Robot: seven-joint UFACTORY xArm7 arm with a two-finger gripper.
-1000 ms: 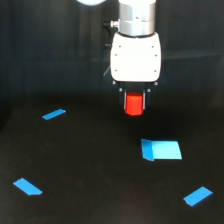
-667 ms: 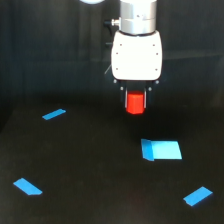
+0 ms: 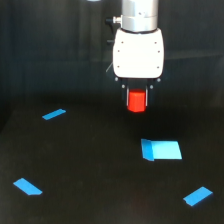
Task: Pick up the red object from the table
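The red object [image 3: 136, 100] is a short red-orange cylinder held between the dark fingers of my gripper [image 3: 136, 97], under the white gripper body. It hangs in the air, well above the black table [image 3: 90, 170]. The gripper is shut on it. The cylinder's top is visible between the fingers.
A flat blue block [image 3: 161, 149] lies on the table below and to the exterior view's right of the gripper. Blue strips lie at the left [image 3: 54, 114], front left [image 3: 28, 186] and front right [image 3: 198, 195].
The gripper has risen a little with the red object in it. The blue block and strips have not moved.
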